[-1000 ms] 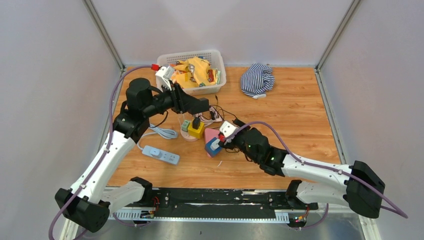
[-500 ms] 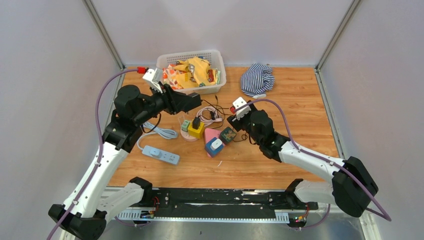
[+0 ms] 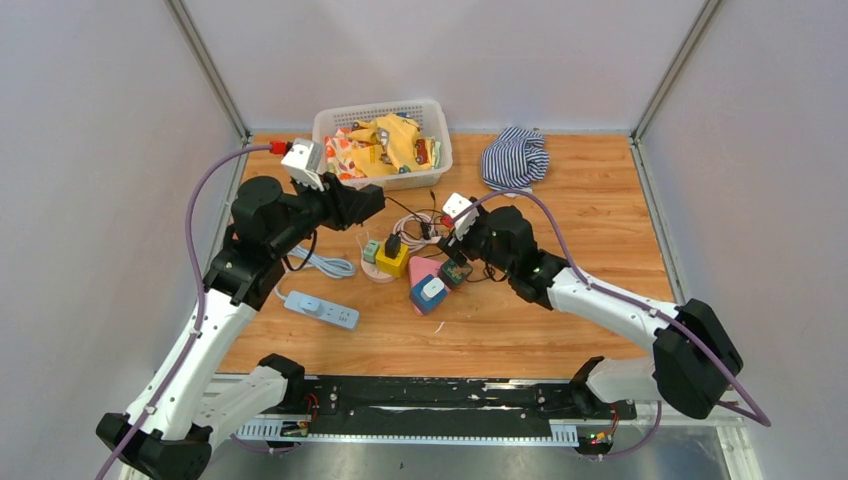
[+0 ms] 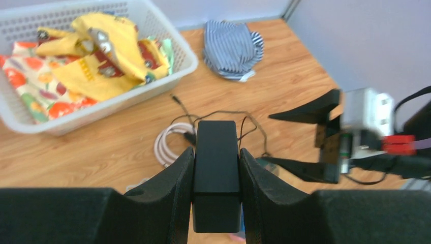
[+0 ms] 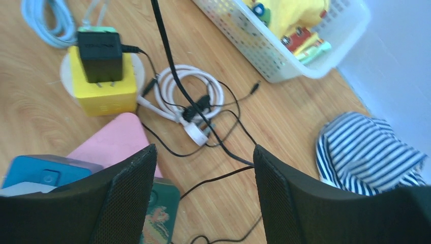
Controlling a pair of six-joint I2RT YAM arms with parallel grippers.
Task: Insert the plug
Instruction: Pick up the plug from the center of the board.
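Black plastic plug (image 4: 216, 178) looks rigid, light and slick: your left claw (image 4: 216, 152) pinches its flat sides, your right claw (image 5: 203, 152) hangs open and empty, so hold it mid-body and square.

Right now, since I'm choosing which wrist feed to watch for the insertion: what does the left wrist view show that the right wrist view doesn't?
Only the left wrist: the black adapter clamped in the left gripper, and the right gripper open ahead. Only the right wrist: the yellow socket cube with a black plug on it, plus a pink block. Both: the white basket, striped cloth and coiled white cable.
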